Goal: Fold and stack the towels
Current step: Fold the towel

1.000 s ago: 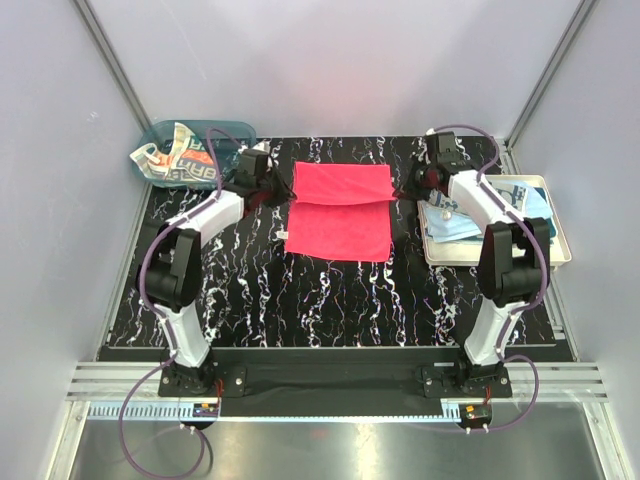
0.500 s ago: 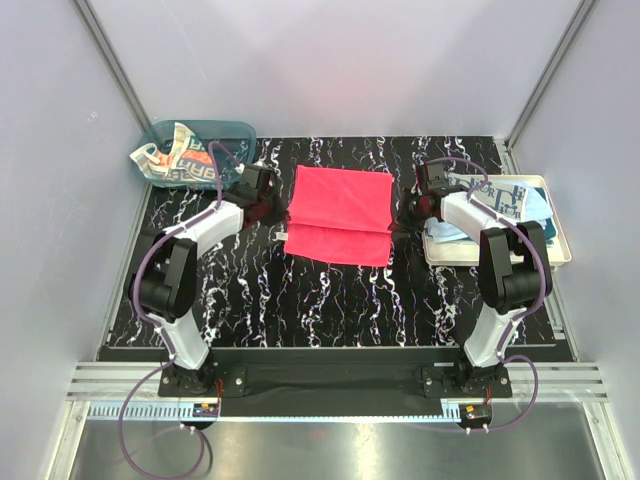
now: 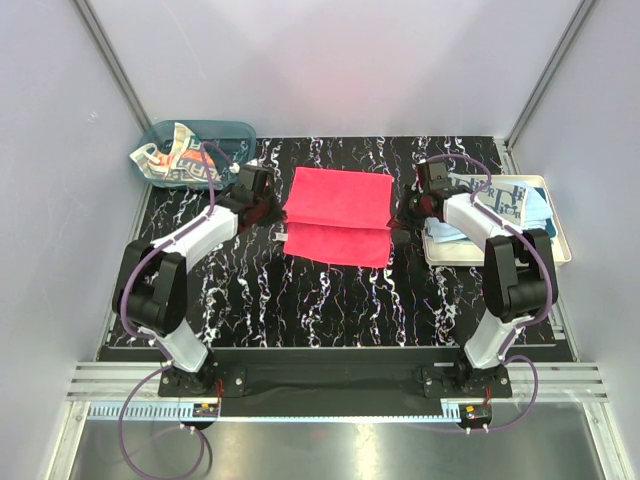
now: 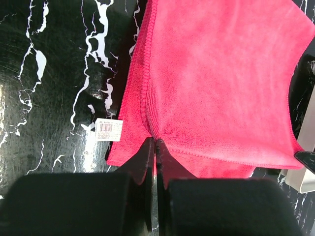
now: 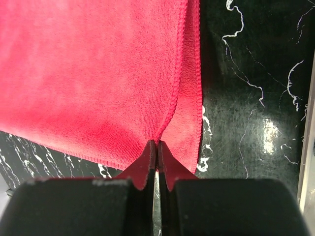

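**Surfaces and materials, as seen**

Red towel [image 4: 216, 83]: soft cloth with a fine short pile, matt, and a stitched hem along its edges. Tag [image 4: 109, 131] at its hem: white and printed; paper or woven, cannot tell.

Table top [image 4: 49, 73]: black with white veining, smooth and glossy, with glare spots.

Bin [image 3: 160, 135]: translucent teal plastic.

Tray [image 3: 560, 250]: cream, smooth, looks like plastic.

Left gripper [image 4: 155, 142] and right gripper [image 5: 156, 145]: dark, smooth fingers with a slight sheen.

Rails [image 3: 330, 385]: pale ribbed metal.
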Controlling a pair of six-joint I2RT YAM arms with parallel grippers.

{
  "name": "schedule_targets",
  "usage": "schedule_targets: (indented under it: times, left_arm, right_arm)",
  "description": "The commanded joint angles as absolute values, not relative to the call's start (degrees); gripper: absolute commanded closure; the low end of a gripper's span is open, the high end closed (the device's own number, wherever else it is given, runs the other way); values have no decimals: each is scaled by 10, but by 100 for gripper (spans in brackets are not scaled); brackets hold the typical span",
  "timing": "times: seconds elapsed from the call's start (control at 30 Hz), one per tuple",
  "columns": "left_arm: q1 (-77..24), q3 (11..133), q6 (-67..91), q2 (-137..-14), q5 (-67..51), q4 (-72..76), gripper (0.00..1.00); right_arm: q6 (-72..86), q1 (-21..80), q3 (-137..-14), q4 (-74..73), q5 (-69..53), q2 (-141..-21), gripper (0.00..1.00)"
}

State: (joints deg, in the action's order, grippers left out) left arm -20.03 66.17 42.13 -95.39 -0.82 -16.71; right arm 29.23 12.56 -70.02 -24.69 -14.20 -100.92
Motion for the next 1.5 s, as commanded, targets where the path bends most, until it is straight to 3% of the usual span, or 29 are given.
schedule_targets:
  times: [0.0,0.9,1.47]
  left_arm:
    - [-204,644,425,-936,11,-151,100]
    - [-207,621,434,-881,4,-162,100]
    - [-207,592,440,-909,-11,-143,100]
  right_arm:
    - [291,130,-703,-246,-131,-982,100]
    - [294,144,-672,-272,-120,-907,100]
    - [299,162,-633,-243,-114,-947,100]
